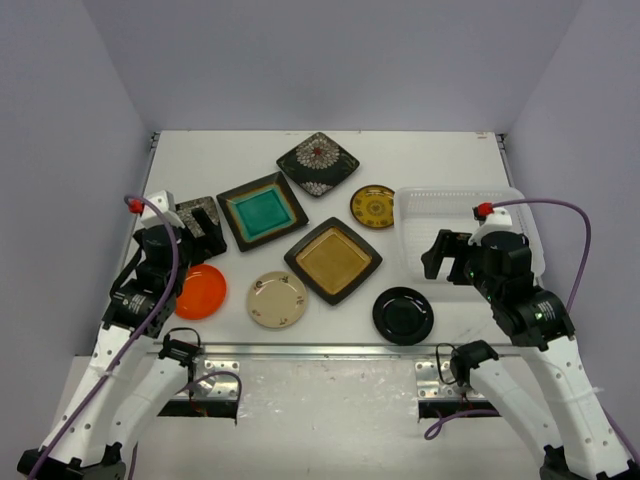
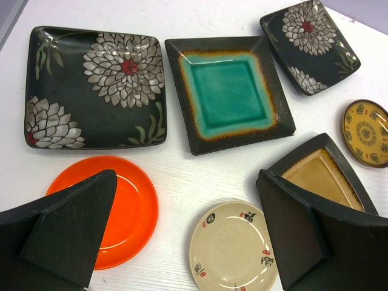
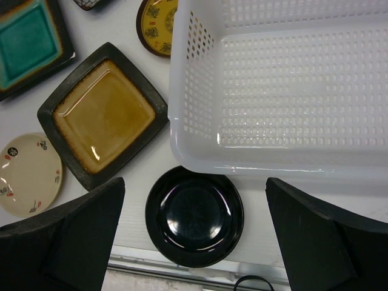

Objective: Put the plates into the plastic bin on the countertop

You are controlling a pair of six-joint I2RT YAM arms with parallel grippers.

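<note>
Eight plates lie on the countertop [image 1: 190, 170]. There are a teal square [image 1: 262, 210], an amber square [image 1: 332, 260] and a black floral square [image 1: 317, 163]. A second floral square [image 2: 91, 91] lies mostly under my left arm in the top view. The round ones are orange [image 1: 200, 291], cream [image 1: 277, 299], glossy black [image 1: 403, 314] and patterned yellow [image 1: 373, 206]. The white lattice bin [image 1: 420, 200] at the right holds nothing. My left gripper [image 2: 187, 176] hangs open high over the orange and cream plates. My right gripper [image 3: 194, 180] is open above the black plate [image 3: 194, 215], by the bin's near wall [image 3: 254, 160].
Lavender walls close in the back and both sides. A metal strip [image 1: 320, 350] runs along the front edge, just below the black plate. The right arm [image 1: 515, 285] covers the bin's near right part in the top view.
</note>
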